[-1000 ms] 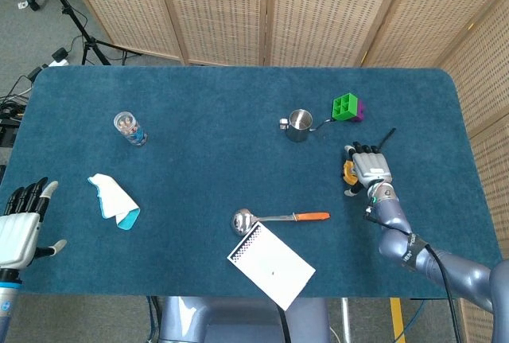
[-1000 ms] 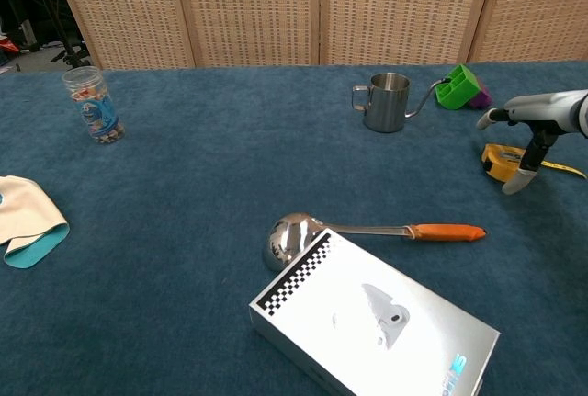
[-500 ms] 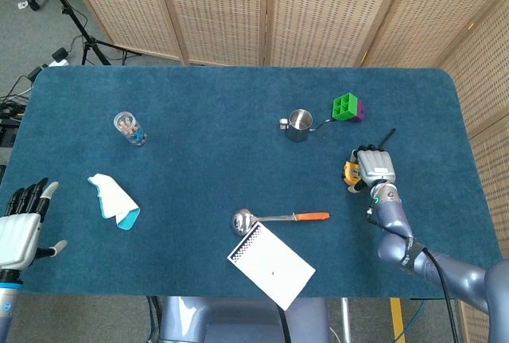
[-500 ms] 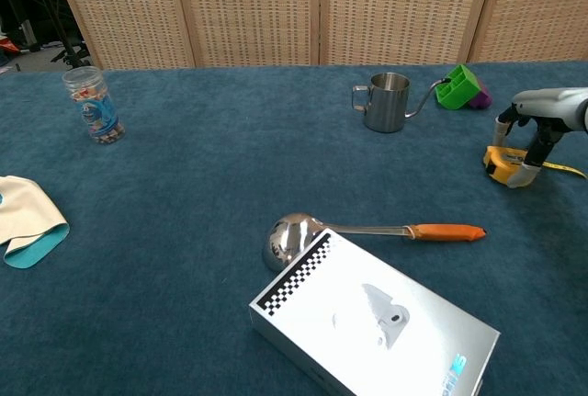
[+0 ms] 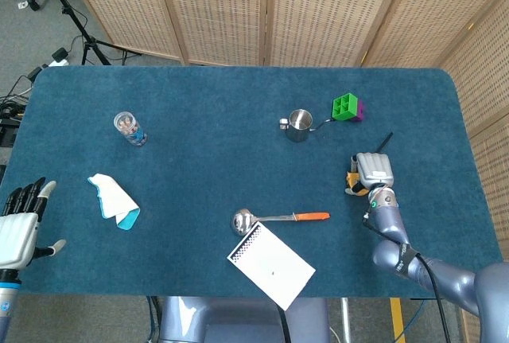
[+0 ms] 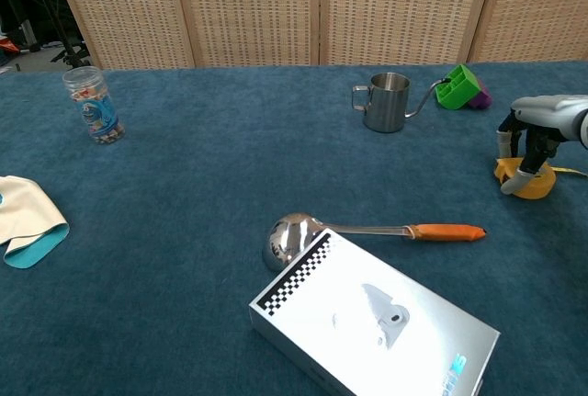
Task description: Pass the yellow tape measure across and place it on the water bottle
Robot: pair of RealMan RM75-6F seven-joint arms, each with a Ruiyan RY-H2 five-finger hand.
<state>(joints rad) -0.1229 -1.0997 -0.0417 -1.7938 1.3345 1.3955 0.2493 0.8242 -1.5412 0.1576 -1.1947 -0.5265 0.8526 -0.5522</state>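
Right hand (image 6: 531, 143) grips the tape (image 6: 526, 180) at the right side of the counter (image 5: 207, 152), fingers curled down over it. Left hand (image 5: 20, 228) is at the counter's near left corner, fingers spread, holding nothing. Bottle (image 5: 129, 129) stands far left, well apart from the tape.

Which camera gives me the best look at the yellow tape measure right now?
The chest view: the yellow tape measure shows side-on, with the right hand closed over its top. In the head view, the right hand covers most of it, leaving only a yellow sliver.
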